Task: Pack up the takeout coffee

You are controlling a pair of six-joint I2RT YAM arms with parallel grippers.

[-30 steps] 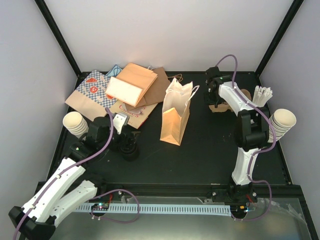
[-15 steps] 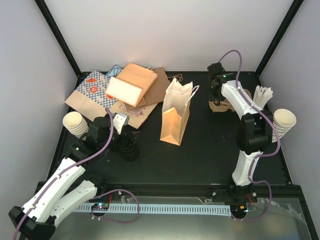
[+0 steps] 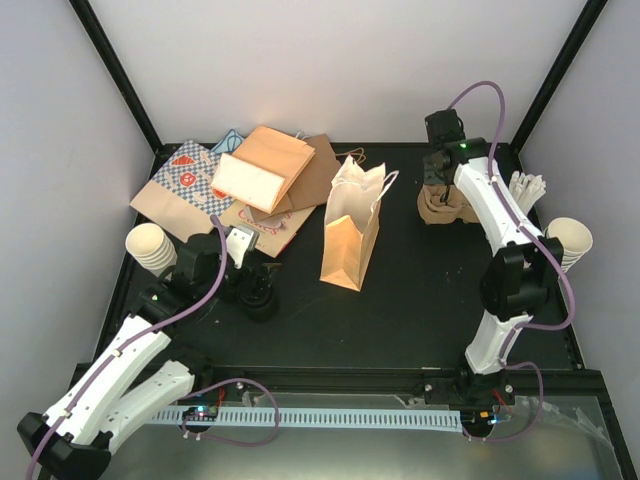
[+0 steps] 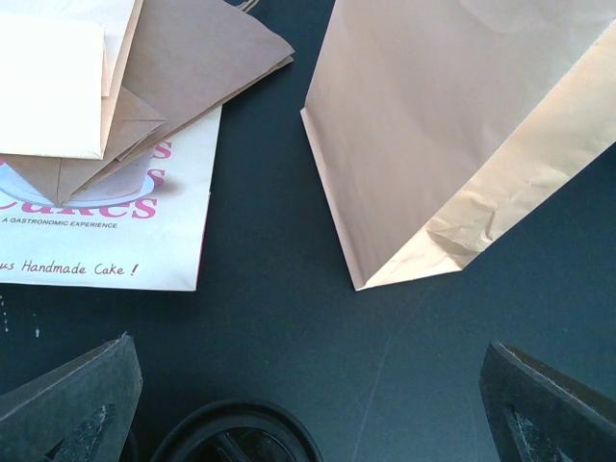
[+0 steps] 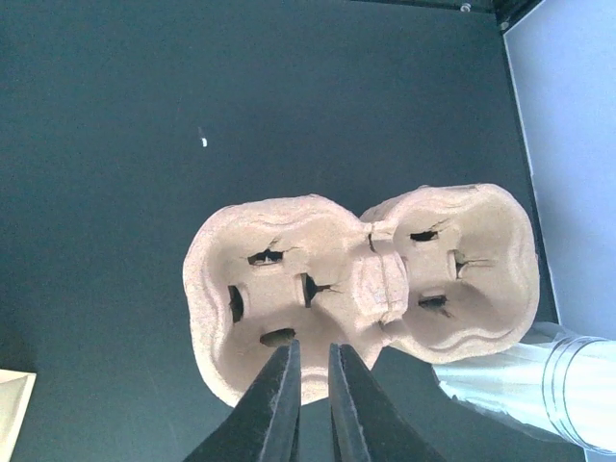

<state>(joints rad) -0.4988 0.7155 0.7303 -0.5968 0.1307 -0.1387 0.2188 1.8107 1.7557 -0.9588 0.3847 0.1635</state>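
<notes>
The brown moulded-pulp two-cup carrier [image 3: 447,207] lies at the back right; it fills the right wrist view [image 5: 385,289], pockets up. My right gripper [image 3: 437,182] hovers over its left pocket [image 5: 315,348]. Its jaws are nearly together with only a thin gap and hold nothing. My left gripper [image 3: 252,283] is wide open, its fingers [image 4: 67,409] at the lower corners of the left wrist view. It is right above a round black lid [image 4: 236,438], also seen from the top [image 3: 262,301]. What is under the lid is hidden. I see no capped cream cup clearly.
A tan paper bag [image 3: 352,230] stands open mid-table, its base in the left wrist view [image 4: 462,135]. Flat bags and boxes [image 3: 250,185] lie at the back left. Lidless cup stacks lie at the left [image 3: 150,248] and right [image 3: 567,240]. White sticks [image 3: 525,188] sit beside the carrier.
My right arm has risen, lifting its gripper higher above the carrier and uncovering more of it. The left arm has not moved.
</notes>
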